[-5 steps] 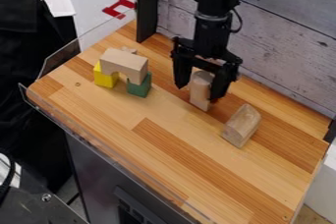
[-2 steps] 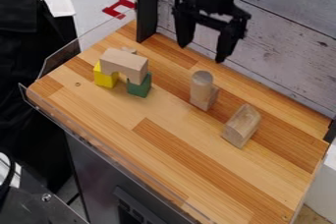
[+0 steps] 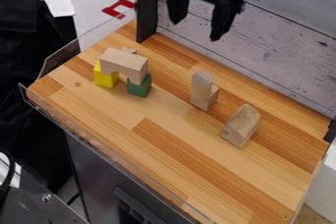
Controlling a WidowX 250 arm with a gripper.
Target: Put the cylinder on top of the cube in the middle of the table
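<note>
My black hand [image 3: 195, 30] hangs near the top of the view, fingers spread wide with nothing between them. Below it, toward the camera, the wooden cylinder [image 3: 201, 81] stands with its long axis upright, apparently on the small wooden cube [image 3: 209, 103], off toward its left side in the view. I can't tell how fully it is supported. I judge the stacking all but done; if I correct it, I'd come straight down around that upright axis, since a sideways brush could topple it.

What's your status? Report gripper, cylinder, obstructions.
Gripper open, holding nothing, clear of the blocks. Cylinder looks to be atop cube. Nearest wooden block stands apart, not in the way.
</note>
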